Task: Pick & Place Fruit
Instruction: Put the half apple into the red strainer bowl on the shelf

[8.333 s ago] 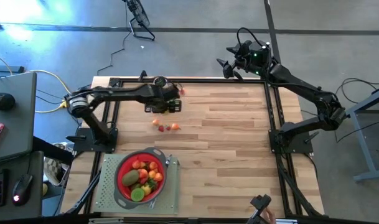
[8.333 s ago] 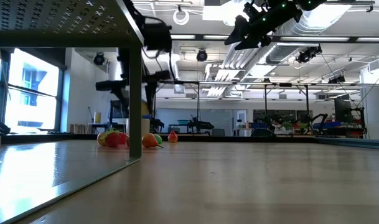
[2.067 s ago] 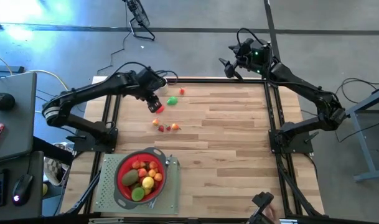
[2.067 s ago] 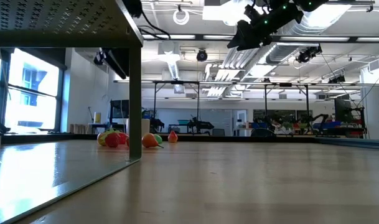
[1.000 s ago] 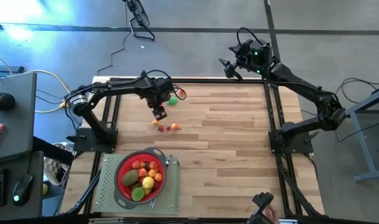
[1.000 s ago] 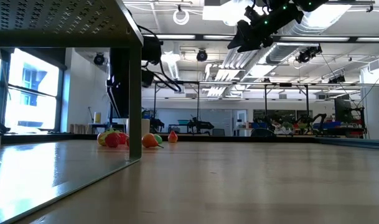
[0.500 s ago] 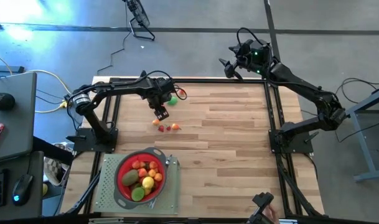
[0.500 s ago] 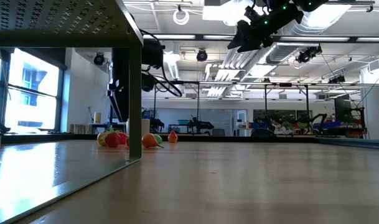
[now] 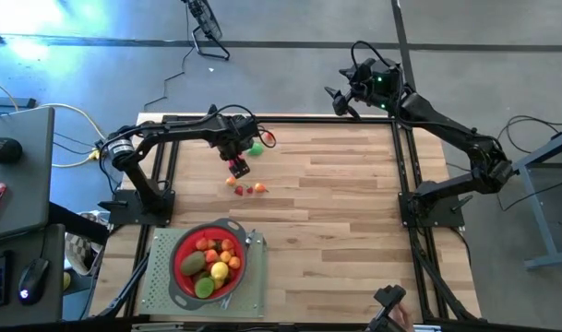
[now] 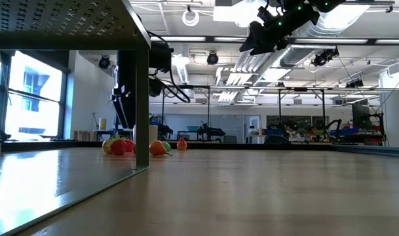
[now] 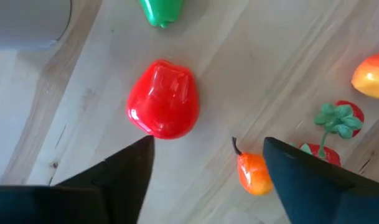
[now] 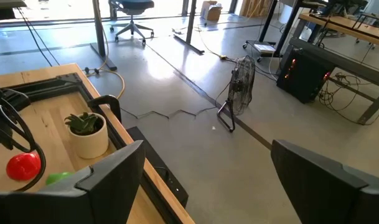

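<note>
Your left gripper [image 9: 238, 169] hangs over the far-left part of the table [image 9: 336, 212], pointed down. Wrist view shows the jaws spread wide w/ nothing between them; a red fruit [image 11: 163, 98] lies on the wood just ahead of the fingers [image 11: 121, 171], not touched. Judged: you're lined up above it to drop and close, hence the wide stance.

Fruit is in two lots. Loose lot near that gripper: the red piece, a green fruit [image 11: 160, 10] beyond it, a small orange fruit [image 11: 252, 173] beside the other finger, plus a strawberry w/ green leaves [image 11: 338, 117] and a yellow-orange piece [image 11: 373, 74] farther off. Low view shows this cluster [image 10: 141, 146] sitting flat on the table. Second lot fills the red strainer [image 9: 209, 261] at the near-left corner, on a raised grey perforated metal stand, presumably the drop point.

Right gripper [image 9: 340, 100] is parked high past the far edge of the table, jaws wide apart, empty, well clear of the work. Its view catches a small potted plant [image 12: 86, 132] at the table corner.

Risk, judged: the orange piece sits close to one finger; watch it doesn't get knocked on descent.
</note>
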You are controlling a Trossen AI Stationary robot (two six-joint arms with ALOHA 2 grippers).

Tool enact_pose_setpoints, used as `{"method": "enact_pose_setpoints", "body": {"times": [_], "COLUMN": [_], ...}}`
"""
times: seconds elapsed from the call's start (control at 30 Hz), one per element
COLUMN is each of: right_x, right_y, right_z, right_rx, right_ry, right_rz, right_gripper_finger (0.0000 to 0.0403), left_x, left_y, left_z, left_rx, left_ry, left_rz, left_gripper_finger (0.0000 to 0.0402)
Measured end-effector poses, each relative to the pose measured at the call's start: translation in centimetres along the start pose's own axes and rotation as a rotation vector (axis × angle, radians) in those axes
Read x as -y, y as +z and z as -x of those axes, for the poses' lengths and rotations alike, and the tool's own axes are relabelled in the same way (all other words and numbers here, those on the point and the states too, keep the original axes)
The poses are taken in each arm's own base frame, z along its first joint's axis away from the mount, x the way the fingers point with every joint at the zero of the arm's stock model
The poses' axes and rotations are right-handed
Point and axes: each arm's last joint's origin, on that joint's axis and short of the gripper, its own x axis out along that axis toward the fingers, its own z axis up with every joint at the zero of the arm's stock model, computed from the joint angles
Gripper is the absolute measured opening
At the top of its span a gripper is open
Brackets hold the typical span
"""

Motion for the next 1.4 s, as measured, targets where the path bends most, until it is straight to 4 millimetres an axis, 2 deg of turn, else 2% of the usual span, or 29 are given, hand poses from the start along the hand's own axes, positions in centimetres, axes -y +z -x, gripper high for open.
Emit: {"method": "enact_pose_setpoints", "body": {"times": [0.17, 0.3, 0.67, 0.8, 0.87, 0.97, 1.4], "right_x": [0.0, 0.0, -0.1, -0.1, -0.1, -0.1, -0.1], "right_y": [0.0, 0.0, -0.3, -0.3, -0.3, -0.3, -0.2], "right_z": [0.0, 0.0, 0.0, 0.0, 0.0, 0.0, 0.0], "right_rx": [0.000, -0.001, -0.031, -0.031, -0.031, -0.030, -0.025], "right_ry": [0.000, 0.000, 0.005, 0.005, 0.005, 0.005, 0.004], "right_rz": [-0.011, -0.024, -0.028, -0.028, -0.028, -0.028, -0.028], "right_gripper_finger": [0.0341, 0.0341, 0.0341, 0.0341, 0.0341, 0.0341, 0.0341], "left_x": [0.0, 0.0, 0.0, -0.3, -0.8, -1.5, -4.8], "left_y": [-0.1, -0.3, -0.3, -0.9, -1.4, -1.8, -1.4], "left_z": [0.0, 0.0, 0.0, -1.5, -2.5, -3.3, -3.5], "left_rx": [-0.011, -0.028, -0.023, -0.024, -0.042, -0.045, 0.028], "left_ry": [0.001, 0.003, 0.001, -0.109, -0.178, -0.191, -0.158], "left_rz": [0.014, 0.014, 0.048, 0.124, 0.199, 0.291, 0.446], "left_gripper_finger": [0.0357, 0.0394, 0.0391, 0.0391, 0.0391, 0.0391, 0.0391]}}
